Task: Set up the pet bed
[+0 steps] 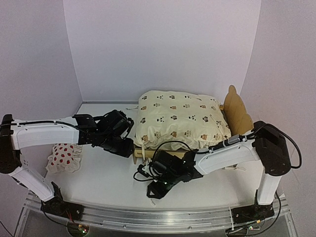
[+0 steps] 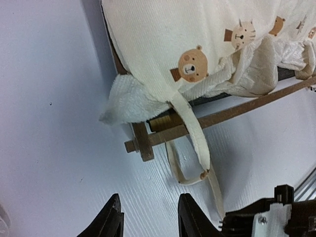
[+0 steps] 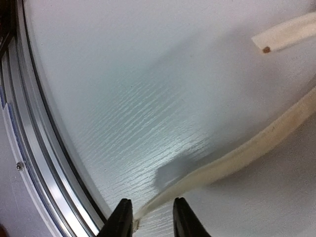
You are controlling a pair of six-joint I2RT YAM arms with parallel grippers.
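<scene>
The pet bed (image 1: 238, 111) stands right of centre, its bear-ear headboard at the right. The cream bear-print cushion (image 1: 180, 118) lies on top of it. My left gripper (image 1: 127, 146) is open and empty over the table, close to the bed's near-left corner. In the left wrist view (image 2: 149, 212) the wooden rail (image 2: 222, 114), the cushion's corner (image 2: 163, 34) and a hanging tie strap (image 2: 195, 133) lie ahead. My right gripper (image 1: 157, 190) is low at the table's front. Its jaws (image 3: 152, 217) stand narrowly apart, with a tie strap's (image 3: 237, 160) end between them.
The small white pillow with red spots (image 1: 64, 157) lies at the left under my left arm. The table's metal front rail (image 3: 34, 163) runs close beside my right gripper. A second strap end (image 3: 284, 37) lies farther out on the table.
</scene>
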